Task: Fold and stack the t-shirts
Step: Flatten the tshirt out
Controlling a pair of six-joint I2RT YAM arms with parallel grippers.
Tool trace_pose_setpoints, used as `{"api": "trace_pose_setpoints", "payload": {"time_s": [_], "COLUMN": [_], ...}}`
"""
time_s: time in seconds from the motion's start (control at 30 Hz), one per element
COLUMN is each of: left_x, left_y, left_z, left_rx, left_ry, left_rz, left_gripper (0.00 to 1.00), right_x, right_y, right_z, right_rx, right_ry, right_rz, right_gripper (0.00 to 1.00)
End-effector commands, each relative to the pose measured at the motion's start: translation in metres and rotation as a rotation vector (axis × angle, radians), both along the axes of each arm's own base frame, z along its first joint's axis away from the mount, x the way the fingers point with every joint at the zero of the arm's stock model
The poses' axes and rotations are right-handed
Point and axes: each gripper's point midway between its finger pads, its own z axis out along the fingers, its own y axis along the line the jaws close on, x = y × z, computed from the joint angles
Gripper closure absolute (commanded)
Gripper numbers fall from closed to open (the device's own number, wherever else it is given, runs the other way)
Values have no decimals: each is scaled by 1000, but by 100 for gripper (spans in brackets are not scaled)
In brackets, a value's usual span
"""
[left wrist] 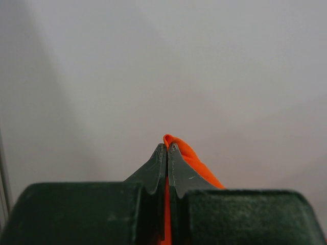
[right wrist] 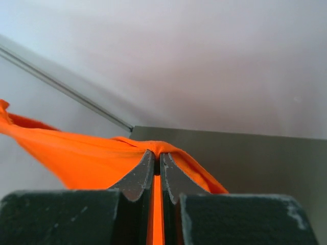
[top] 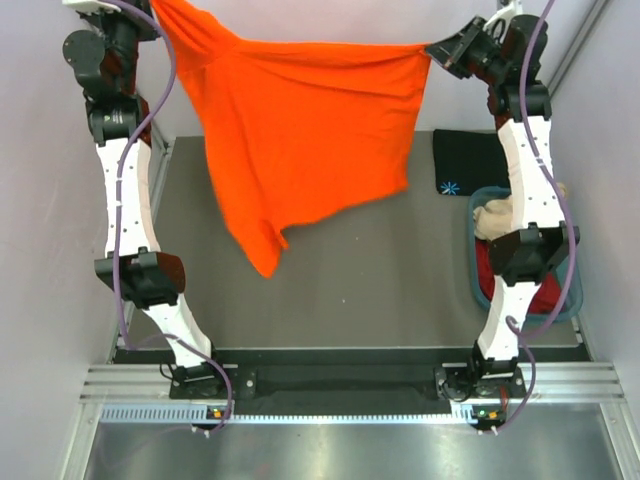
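Note:
A bright orange t-shirt (top: pixel 300 130) hangs spread high above the table, held at its two upper corners. My left gripper (top: pixel 150 12) at the top left is shut on one corner; in the left wrist view (left wrist: pixel 167 146) orange cloth (left wrist: pixel 191 161) pokes out between the closed fingers. My right gripper (top: pixel 432 48) at the top right is shut on the other corner; in the right wrist view (right wrist: pixel 157 154) the orange shirt (right wrist: pixel 71 153) stretches away to the left. A folded black t-shirt (top: pixel 468 160) with a light-blue star lies at the back right. Beige (top: pixel 497 215) and dark red (top: pixel 543 296) shirts lie in the tub.
A teal plastic tub (top: pixel 574 290) stands at the right side of the grey table (top: pixel 380 270), partly behind the right arm. Pale walls close in on both sides and at the back. A black and metal rail (top: pixel 340 385) runs along the near edge.

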Motion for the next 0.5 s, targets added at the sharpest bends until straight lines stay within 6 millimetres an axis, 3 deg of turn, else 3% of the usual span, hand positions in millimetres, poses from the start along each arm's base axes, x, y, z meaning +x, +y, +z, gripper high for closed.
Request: {"api": "trace_pose_setpoints", "payload": {"time_s": [0.0,0.13,0.17,0.2,0.23,0.33,0.37,0.43,0.47], "left_x": [-68,-84,-95,-101,-120,-137,-158,-180,-211], "left_y": [-13,-17,-19,-20,-22,-22,-24,-24,-29], "left_z": [81,84,88,90,99,98,103,107,120], "left_rx": [40,51,55,59,69,75,77,70,74], "left_ry": [-255,-250,-252,-251,-272,-257,-272,-283,-324], "left_rz": [-16,-25,-23,-20,-10,15,23,40,45], "left_gripper": [100,100,100,100,100,100,100,100,100], "right_x": [-40,-52,-63,-65,-70,-98,-120,-135,-146], "right_y": [-15,-15,-15,-14,-14,-15,-14,-15,-15], "right_z": [95,95,103,98,98,104,117,109,113], "right_rx": [25,13,12,9,4,-7,-16,-25,-31], "right_ry": [-262,-252,-267,-251,-251,-248,-278,-245,-252], "right_rz": [-1,13,15,19,22,26,29,32,33], "right_gripper": [100,100,100,100,100,100,100,100,100]}}
